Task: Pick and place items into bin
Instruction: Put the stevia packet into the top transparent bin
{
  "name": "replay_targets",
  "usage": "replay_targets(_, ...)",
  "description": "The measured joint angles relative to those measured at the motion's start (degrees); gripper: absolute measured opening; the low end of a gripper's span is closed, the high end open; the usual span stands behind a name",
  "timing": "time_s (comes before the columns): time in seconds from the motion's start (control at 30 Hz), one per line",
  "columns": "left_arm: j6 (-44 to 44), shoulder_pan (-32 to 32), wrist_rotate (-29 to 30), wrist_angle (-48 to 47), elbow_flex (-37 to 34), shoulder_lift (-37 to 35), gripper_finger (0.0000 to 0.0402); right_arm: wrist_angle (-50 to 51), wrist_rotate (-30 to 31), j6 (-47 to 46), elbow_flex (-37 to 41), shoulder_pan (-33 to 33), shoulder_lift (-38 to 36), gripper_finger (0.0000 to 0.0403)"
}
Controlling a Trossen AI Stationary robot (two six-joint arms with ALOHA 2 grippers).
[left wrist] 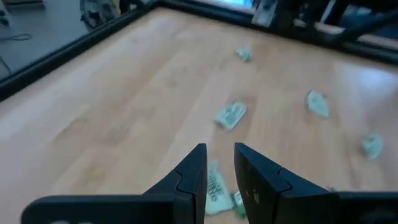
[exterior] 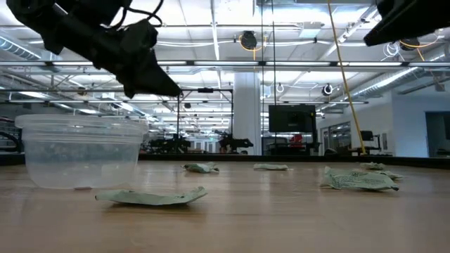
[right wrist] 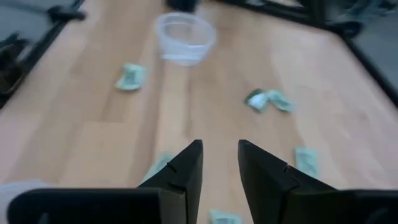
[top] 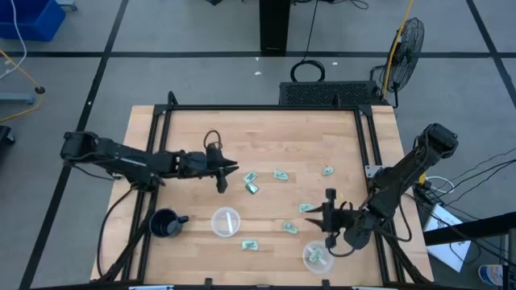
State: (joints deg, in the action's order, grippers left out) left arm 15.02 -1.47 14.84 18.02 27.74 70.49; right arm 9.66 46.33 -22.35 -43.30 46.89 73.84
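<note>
Over the wooden worktop point(top: 185, 129) the left pincer point(top: 229, 171) hangs released and empty, just beside two green-and-white packets point(top: 251, 182). More packets lie scattered mid-table. Nearer the front, the right pincer point(top: 328, 211) hovers, also released, beside a clear cup point(top: 318, 255) that contains one packet. A second clear cup point(top: 226, 221) and a black mug point(top: 165, 224) stand apart.

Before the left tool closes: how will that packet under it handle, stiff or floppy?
Probably floppy: the packet below the left tool looks crinkled and lies flat on the table. Likely light, since it is small and thin. It may slide on the smooth wood rather than lift, so pinch low.
</note>
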Motion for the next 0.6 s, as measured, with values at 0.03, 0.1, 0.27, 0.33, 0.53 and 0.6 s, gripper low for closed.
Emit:
replay_targets(0.03, 0.0, -0.4, 0.4, 2.6, 0.0, 1.6, 0.0086, -1.8, 1.4, -0.7, 1.2, 0.0, -0.3, 0.0092)
replay_targets(0.1, 1.3, -0.7, -0.8, 6.1, 0.1, 4.4, 0.0086, -3.3, 3.1, -2.2, 3.3, 0.0, -1.5, 0.0089)
replay_targets(0.27, 10.0, -0.5, -1.8, 9.6, 0.1, 9.7, 0.0086, -4.7, 3.1, -3.8, 6.6, -1.3, -6.8, 0.0089)
replay_targets(0.33, 10.3, 0.0, -1.8, 9.7, 0.1, 11.5, 0.0086, -4.7, 3.1, -1.5, 7.6, -2.6, -9.7, 0.0089)
replay_targets(0.53, 11.5, 0.6, -1.7, 12.1, 0.1, 13.9, 0.0086, -4.8, 3.1, 3.4, 10.5, -6.9, -18.0, 0.0089)
replay_targets(0.6, 8.2, 0.6, -1.8, 14.1, 0.1, 14.0, 0.0086, -4.9, 3.1, 3.5, 11.8, -8.1, -20.2, 0.0089)
